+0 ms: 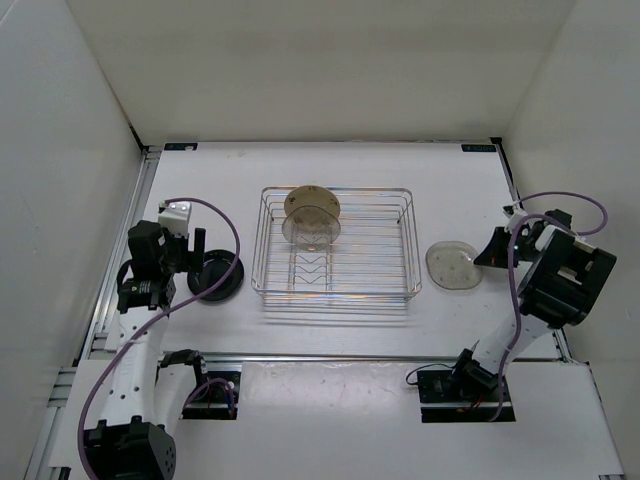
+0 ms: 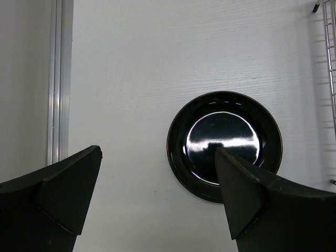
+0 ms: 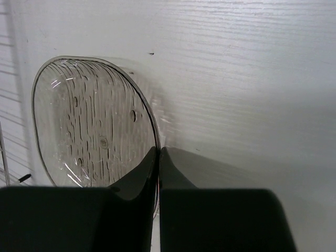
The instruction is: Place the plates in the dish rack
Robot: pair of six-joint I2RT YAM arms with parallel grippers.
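The chrome wire dish rack sits mid-table. A tan plate stands on edge in its dividers, with a smoky-grey plate just in front of it. The glossy black plate lies flat left of the rack. My left gripper hovers over its left rim, open and empty; in the left wrist view the right fingertip overlaps the black plate. My right gripper is shut on the right rim of the second smoky-grey plate; the right wrist view shows the gripper pinching the plate.
White walls enclose the table on three sides. An aluminium rail runs along the left edge. The rack's wire edge lies right of the black plate. Cables loop off both arms.
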